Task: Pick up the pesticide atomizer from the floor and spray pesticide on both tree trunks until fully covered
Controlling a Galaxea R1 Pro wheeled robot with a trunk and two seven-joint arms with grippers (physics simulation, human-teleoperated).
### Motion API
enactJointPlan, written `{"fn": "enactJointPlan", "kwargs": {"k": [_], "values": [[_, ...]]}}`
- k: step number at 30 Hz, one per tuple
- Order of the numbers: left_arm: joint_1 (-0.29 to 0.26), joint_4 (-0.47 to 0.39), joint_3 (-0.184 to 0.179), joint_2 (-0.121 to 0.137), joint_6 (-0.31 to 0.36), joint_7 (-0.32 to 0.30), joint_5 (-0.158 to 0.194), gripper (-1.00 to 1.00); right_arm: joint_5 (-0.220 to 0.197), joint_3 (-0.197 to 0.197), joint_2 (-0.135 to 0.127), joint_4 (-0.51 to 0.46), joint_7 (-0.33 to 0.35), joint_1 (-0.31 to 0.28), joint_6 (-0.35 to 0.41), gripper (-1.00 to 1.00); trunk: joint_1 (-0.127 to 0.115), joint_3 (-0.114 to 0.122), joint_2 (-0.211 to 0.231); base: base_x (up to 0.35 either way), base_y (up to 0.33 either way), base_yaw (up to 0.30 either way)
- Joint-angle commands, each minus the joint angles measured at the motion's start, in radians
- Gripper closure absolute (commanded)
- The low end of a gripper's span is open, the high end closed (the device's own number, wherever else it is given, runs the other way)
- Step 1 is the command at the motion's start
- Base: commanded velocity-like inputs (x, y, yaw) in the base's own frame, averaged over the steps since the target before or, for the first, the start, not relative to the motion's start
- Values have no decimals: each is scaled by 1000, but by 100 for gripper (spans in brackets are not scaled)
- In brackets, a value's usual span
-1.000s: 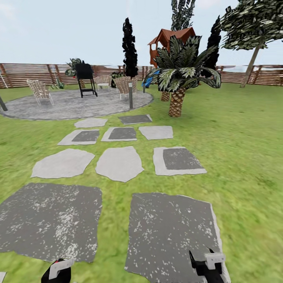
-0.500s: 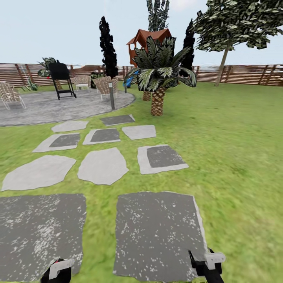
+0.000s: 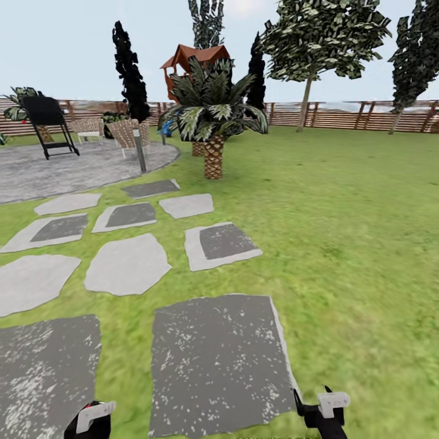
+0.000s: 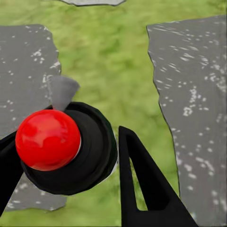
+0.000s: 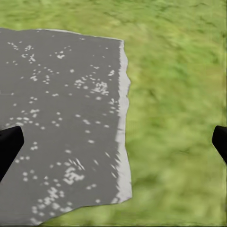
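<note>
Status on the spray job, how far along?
Done: left hand grips what looks like the atomizer. Right hand open, empty. Left: spraying; one tree and a second tree stand far off by the fence, no specks discernible on either trunk.

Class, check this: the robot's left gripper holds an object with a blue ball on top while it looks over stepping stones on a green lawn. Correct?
Not quite. The ball is red, not blue, as the left wrist view shows; it sits between the left gripper's fingers. The stepping stones and lawn are right.
</note>
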Motion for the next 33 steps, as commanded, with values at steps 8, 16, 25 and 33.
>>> {"fn": "enactJointPlan", "kwargs": {"k": [8, 16, 25, 33], "values": [[0, 0, -4, 0, -3, 1, 7, 100, 5, -1, 0, 1, 0, -1, -2, -100, 0, -1, 0, 0, -269, -300], [0, 0, -4, 0, -3, 1, 8, 100, 5, -1, 0, 1, 0, -1, -2, -100, 0, -1, 0, 83, -269, -300], [0, 0, -5, 0, -3, 1, 7, 100, 5, -1, 0, 1, 0, -1, -2, -100, 0, -1, 0, 205, -219, -300], [0, 0, -5, 0, -3, 1, 7, 100, 5, -1, 0, 1, 0, -1, -2, -100, 0, -1, 0, 215, -202, -300]]}}
